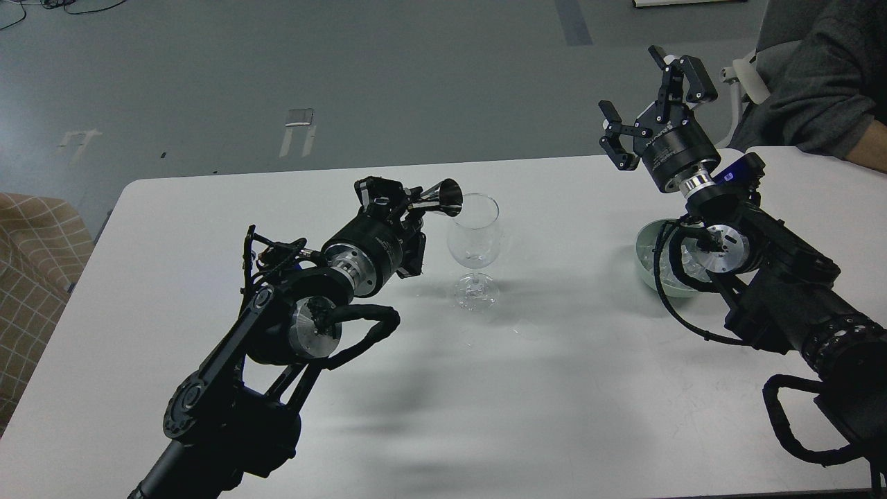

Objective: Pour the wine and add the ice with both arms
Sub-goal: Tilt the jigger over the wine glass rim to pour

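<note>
A clear, empty-looking wine glass (pixel 475 239) stands upright near the middle of the white table (pixel 554 388). My left gripper (pixel 409 201) is shut on a shiny metal jigger (pixel 443 197), held on its side with its mouth at the glass's left rim. My right gripper (pixel 651 90) is open and empty, raised above the table's far right. A pale green bowl (pixel 651 267) sits below my right wrist, mostly hidden by it; small clear ice cubes (pixel 651 262) show faintly inside.
A person's grey-sleeved arm (pixel 824 90) rests on the table's far right corner. A beige checked seat (pixel 34 256) stands beside the table's left edge. Grey floor lies beyond the far edge.
</note>
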Robot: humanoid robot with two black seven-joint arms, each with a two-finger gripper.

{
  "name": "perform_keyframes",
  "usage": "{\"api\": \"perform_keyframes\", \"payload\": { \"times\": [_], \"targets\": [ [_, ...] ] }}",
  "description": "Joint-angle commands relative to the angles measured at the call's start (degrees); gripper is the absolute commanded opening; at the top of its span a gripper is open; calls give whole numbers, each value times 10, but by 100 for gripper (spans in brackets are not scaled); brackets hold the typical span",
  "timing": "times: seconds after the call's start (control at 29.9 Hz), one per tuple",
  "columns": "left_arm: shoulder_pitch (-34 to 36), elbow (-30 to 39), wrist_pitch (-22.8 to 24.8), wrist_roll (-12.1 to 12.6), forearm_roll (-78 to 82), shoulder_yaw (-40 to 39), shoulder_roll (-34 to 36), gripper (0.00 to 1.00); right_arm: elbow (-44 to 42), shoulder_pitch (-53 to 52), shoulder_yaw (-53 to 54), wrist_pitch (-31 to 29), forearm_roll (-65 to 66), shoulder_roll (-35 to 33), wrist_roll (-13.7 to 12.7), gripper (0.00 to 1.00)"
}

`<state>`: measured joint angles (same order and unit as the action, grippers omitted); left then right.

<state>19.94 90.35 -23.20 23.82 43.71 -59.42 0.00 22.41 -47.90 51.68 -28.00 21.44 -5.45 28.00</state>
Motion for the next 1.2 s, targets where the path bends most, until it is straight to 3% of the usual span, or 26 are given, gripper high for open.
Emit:
{"api": "perform_keyframes", "payload": {
  "times": [0.0, 0.4, 1.17],
  "targets": [
    [0, 0, 0, 0, 8, 0, 0, 0, 0, 0, 0, 0, 0, 0, 0, 100],
    [5, 1, 4, 14, 32, 6, 0, 0, 0, 4, 0, 0, 0, -1, 0, 100],
    [5, 1, 10, 13, 70, 7, 0, 0, 0, 4, 1, 0, 0, 0, 0, 100]
  ]
}}
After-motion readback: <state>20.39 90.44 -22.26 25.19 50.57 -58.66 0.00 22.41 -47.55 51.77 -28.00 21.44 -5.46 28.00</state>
